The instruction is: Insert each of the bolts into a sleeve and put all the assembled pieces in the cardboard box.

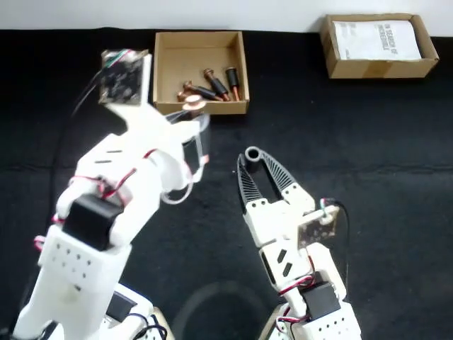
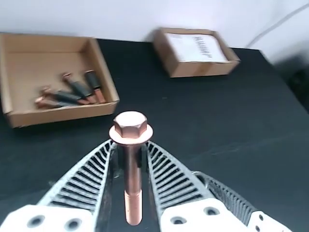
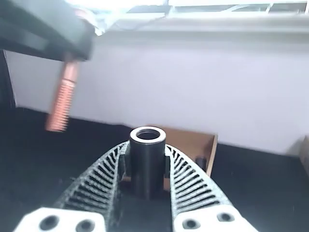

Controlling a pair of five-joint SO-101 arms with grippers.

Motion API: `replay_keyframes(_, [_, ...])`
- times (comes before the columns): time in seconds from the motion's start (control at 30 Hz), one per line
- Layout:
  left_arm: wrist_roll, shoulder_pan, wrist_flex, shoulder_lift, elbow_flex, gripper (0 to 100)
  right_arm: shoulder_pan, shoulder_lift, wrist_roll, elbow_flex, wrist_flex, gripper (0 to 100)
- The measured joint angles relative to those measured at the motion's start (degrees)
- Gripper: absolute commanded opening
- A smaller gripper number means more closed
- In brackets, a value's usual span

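My left gripper (image 2: 129, 145) is shut on a copper bolt (image 2: 130, 169), its hex head (image 1: 193, 105) raised near the front wall of the cardboard box (image 1: 164, 71). Inside that box lie several assembled bolt-and-sleeve pieces (image 1: 212, 86). My right gripper (image 3: 146, 159) is shut on a black sleeve (image 3: 147, 159), held upright with its open bore facing up; in the high view the sleeve (image 1: 252, 155) sits at the gripper's tip, right of and below the bolt. From the right wrist the bolt's threaded shank (image 3: 63, 104) hangs tilted, up and to one side of the sleeve, apart from it.
A second, shallower cardboard box (image 1: 379, 67) holding a white printed sheet stands at the back right. The table is covered with black cloth (image 1: 382, 163). A white wall runs behind the table.
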Motion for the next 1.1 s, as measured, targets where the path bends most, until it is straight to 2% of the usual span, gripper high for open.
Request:
replay_keyframes(0.23, [-1.1,6.8,-2.1,6.1,-8.4,1,0.0,0.0,0.0,0.0,-1.4,0.8])
replay_keyframes(0.5, [-12.0,8.5,-13.3,6.2,-8.4,1,0.0,0.0,0.0,0.0,-1.4,0.8])
replay_keyframes(0.8, [-20.7,17.1,-14.1,3.8,0.2,1,0.0,0.0,0.0,0.1,-1.4,0.8])
replay_keyframes(1.1, [-21.2,17.5,-15.1,0.5,5.8,1,0.0,0.0,0.0,0.1,-1.4,0.8])
